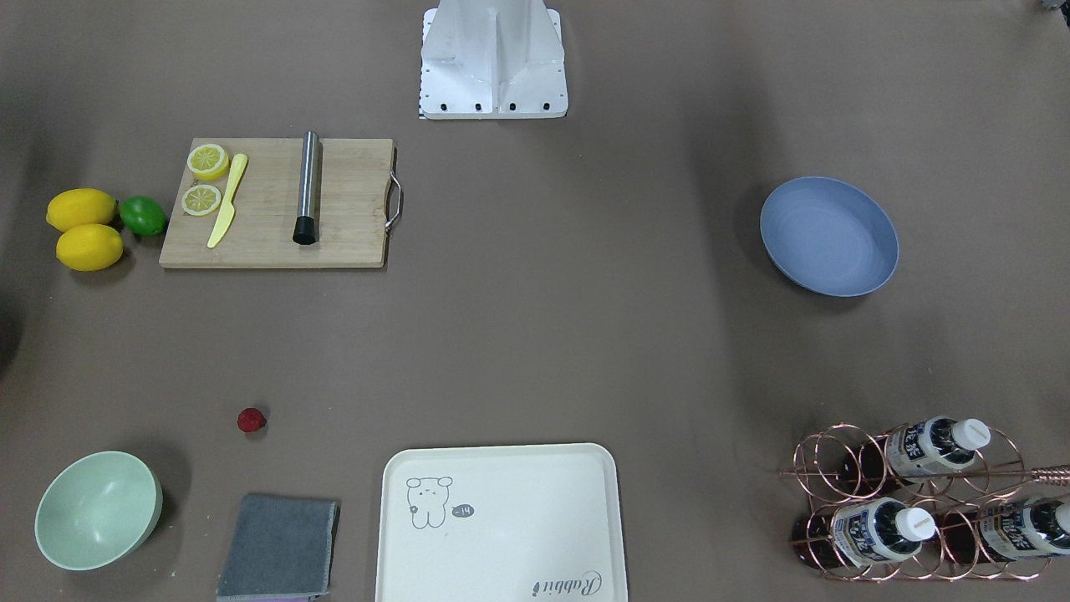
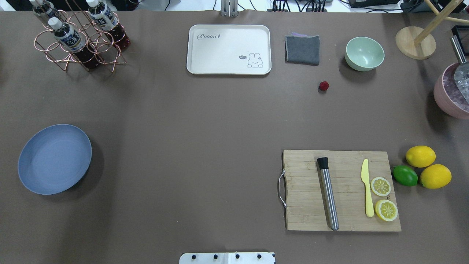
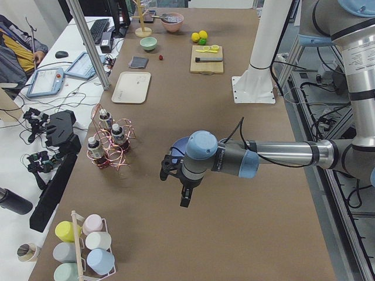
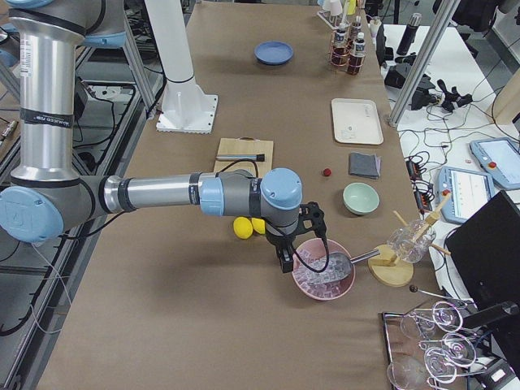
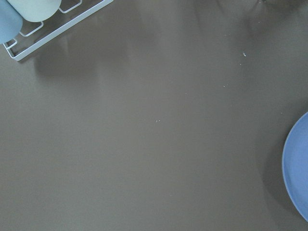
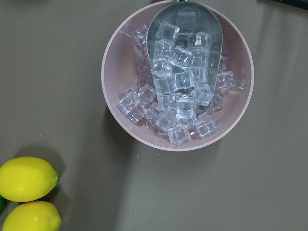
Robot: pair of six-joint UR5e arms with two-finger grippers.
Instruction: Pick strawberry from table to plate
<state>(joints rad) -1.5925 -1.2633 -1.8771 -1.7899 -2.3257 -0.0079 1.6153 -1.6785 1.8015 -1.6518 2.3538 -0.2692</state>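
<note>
The strawberry (image 2: 323,85) (image 1: 251,420) is a small red berry lying alone on the brown table (image 2: 205,121), between the grey cloth and the mint bowl. The blue plate (image 2: 55,158) (image 1: 829,236) sits empty at the opposite side, and its edge shows in the left wrist view (image 5: 298,168). My left gripper (image 3: 176,184) hangs above the table beside the plate, and it is open. My right gripper (image 4: 299,240) hovers over the pink ice bowl, far from the strawberry (image 4: 327,172), and it is open too. Neither gripper appears in the overhead or front views.
A cutting board (image 2: 340,190) carries a steel muddler, a yellow knife and lemon slices, with two lemons (image 2: 420,156) and a lime beside it. Also here are a mint bowl (image 2: 364,53), grey cloth (image 2: 302,49), cream tray (image 2: 229,49), bottle rack (image 2: 78,36) and ice bowl (image 6: 178,77).
</note>
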